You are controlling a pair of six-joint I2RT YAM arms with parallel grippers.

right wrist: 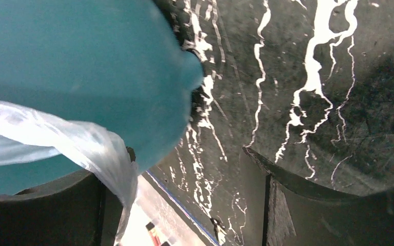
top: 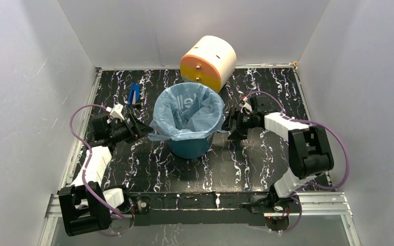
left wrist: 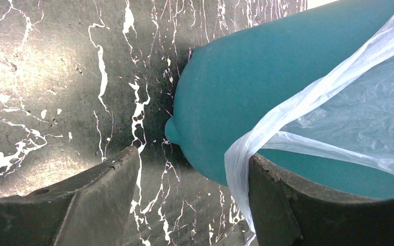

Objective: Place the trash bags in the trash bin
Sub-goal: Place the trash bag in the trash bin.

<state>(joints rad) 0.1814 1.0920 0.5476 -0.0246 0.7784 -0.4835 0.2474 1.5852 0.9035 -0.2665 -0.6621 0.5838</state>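
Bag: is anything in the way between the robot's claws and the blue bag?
No, nothing visible. The bag already lines the bin, its edge folded over the rim. The left gripper and right gripper are open on either side, and the bag's edge hangs against one finger of each.

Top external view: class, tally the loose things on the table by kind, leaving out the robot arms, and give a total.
Teal trash bin: 1
Light-blue trash bag: 1
Cream-and-orange drum: 1
Small blue item: 1
Total: 4
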